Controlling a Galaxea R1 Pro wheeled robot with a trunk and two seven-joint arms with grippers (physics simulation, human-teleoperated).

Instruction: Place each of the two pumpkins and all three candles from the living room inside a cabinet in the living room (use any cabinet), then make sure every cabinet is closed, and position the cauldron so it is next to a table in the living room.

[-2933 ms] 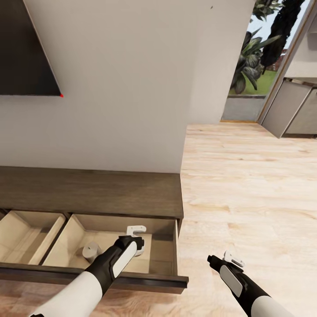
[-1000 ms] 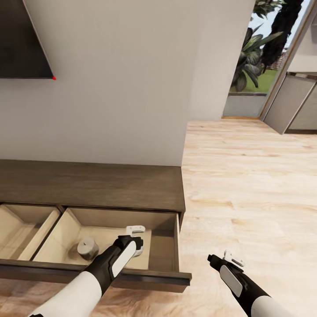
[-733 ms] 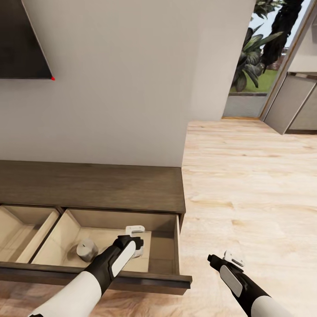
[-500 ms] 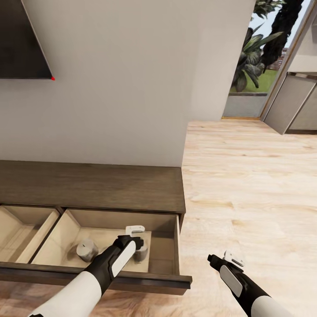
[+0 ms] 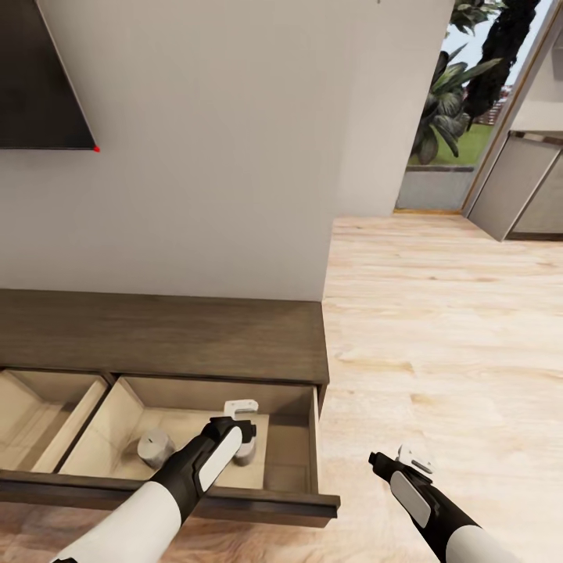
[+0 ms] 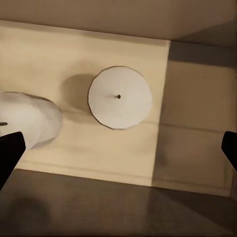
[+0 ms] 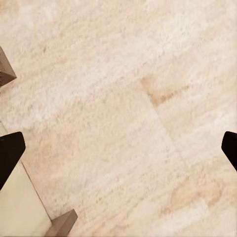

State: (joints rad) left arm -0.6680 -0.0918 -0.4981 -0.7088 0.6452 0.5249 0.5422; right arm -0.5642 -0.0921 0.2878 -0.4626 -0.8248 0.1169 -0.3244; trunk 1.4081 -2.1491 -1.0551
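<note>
The dark brown cabinet (image 5: 164,332) stands against the wall with two drawers pulled out. My left gripper (image 5: 244,438) hangs open over the right-hand drawer (image 5: 289,438). A cream-white candle (image 6: 120,97) stands upright on the drawer floor right below it, clear of both fingers, and its edge shows beside the wrist (image 5: 245,453). A second pale candle (image 5: 155,447) stands further left in the same drawer (image 6: 27,123). My right gripper (image 5: 410,461) is open over the bare plank floor (image 7: 123,113), beside the drawer's corner. No pumpkin or cauldron is in view.
The left-hand drawer (image 5: 39,414) also stands open and looks empty. A black TV (image 5: 35,78) hangs on the pale wall. Light wood floor (image 5: 446,313) stretches to the right toward grey kitchen cabinets (image 5: 520,191) and a doorway with plants.
The candle that sat between my left gripper's fingers has dropped onto the drawer floor. The head camera shifted slightly; both arms stay where they were.
</note>
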